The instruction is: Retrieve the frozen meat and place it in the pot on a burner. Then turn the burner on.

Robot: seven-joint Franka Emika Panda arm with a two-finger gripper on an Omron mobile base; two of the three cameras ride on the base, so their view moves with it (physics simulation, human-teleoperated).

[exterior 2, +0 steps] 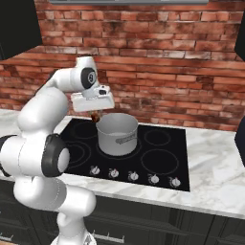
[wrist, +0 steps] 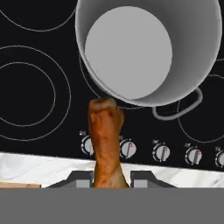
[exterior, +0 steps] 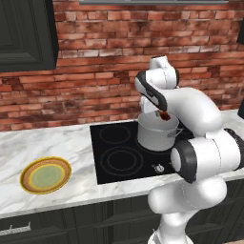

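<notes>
Pointing lengthwise from gripper (wrist: 106, 180), meat (wrist: 105, 144) nears pot (wrist: 144, 48).

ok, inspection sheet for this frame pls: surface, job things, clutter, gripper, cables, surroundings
Surface: marble counter with a black cooktop; knobs along its front edge.
Job things: pot upright on a burner, nothing inside it in the hand view. Meat held in the air, beside the pot's rim on the front side, not over the opening.
Clutter: green plate with a yellow rim on the counter left of the cooktop, well apart from the pot.
Gripper: gripper shut on the meat, above the cooktop.
Cables: nothing seen.
Surroundings: brick wall behind, dark cabinets above and below.
</notes>
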